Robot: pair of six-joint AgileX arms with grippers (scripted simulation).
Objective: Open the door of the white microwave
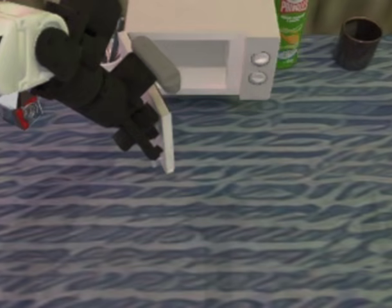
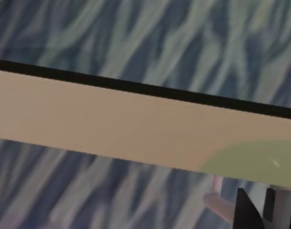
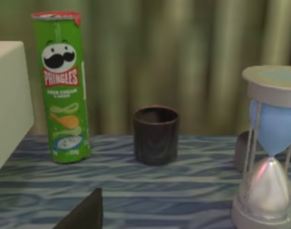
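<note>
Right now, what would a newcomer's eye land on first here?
The white microwave at the table's back, its door swung wide open with the cavity exposed. The left gripper sits at the door's outer edge. Right of the microwave stand a green Pringles can and a dark cup.

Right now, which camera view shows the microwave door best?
The top view: the door stands swung out from the white microwave, its cavity exposed, with the left gripper at its free edge. The left wrist view shows only a close beige band of the door. The right wrist view does not show the door.
</note>
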